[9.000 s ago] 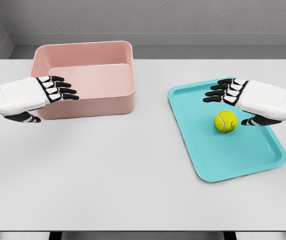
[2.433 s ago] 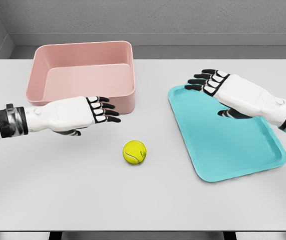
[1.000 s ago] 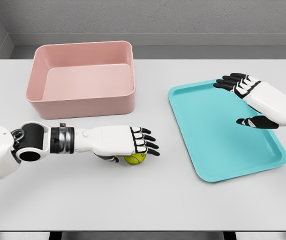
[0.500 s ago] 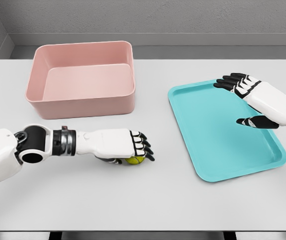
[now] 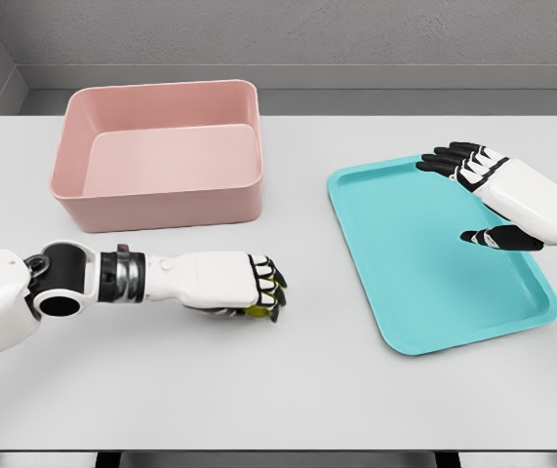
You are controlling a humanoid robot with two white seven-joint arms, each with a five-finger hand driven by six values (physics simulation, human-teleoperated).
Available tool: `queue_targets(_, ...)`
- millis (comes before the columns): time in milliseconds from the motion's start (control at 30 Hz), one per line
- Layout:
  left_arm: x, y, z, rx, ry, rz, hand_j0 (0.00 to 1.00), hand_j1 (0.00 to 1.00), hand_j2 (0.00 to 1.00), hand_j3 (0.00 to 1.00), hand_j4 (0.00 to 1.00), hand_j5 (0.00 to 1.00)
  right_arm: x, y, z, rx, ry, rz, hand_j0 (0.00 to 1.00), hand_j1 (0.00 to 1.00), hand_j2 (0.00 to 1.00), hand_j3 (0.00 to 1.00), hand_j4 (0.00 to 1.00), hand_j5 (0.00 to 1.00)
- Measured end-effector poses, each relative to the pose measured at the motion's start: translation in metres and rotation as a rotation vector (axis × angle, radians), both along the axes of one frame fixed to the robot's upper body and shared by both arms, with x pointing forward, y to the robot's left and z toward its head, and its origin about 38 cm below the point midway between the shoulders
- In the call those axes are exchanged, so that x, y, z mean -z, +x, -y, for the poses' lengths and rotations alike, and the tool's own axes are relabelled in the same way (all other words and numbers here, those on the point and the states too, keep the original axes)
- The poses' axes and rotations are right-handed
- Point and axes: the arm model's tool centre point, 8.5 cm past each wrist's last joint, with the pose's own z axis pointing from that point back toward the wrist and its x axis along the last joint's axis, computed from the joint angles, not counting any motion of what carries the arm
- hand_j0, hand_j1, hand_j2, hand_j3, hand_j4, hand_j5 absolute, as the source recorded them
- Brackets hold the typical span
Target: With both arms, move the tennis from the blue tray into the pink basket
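Note:
The yellow tennis ball (image 5: 258, 310) lies on the white table between basket and tray, mostly covered by my left hand (image 5: 254, 290), whose black fingers curl down around it. Only a sliver of yellow shows under the fingers. The pink basket (image 5: 161, 200) stands at the back left with nothing in it. The blue tray (image 5: 424, 312) lies at the right, holding nothing. My right hand (image 5: 478, 195) hovers over the tray's far right part, fingers spread and holding nothing.
The white table (image 5: 288, 390) stretches to a front edge near the bottom of the view. A grey wall runs behind the table.
My left hand's fingers have curled from spread to closed over the ball on the table. The right hand has stayed still over the tray.

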Motion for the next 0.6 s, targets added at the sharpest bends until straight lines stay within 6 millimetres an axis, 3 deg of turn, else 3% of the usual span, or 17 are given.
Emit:
queue_targets(433, -0.037, 0.021, -0.008, -0.008, 0.014, 0.095, 0.56, 0.56, 0.56, 0.56, 0.56, 0.56, 0.000, 0.000, 0.000, 0.000, 0.001, 0.000, 1.00, 1.00, 1.00, 1.00, 1.00, 1.00)
queue_targets(600, -0.042, 0.024, -0.015, -0.018, 0.026, 0.107, 0.56, 0.56, 0.56, 0.56, 0.56, 0.56, 0.000, 0.000, 0.000, 0.000, 0.000, 0.000, 1.00, 1.00, 1.00, 1.00, 1.00, 1.00)
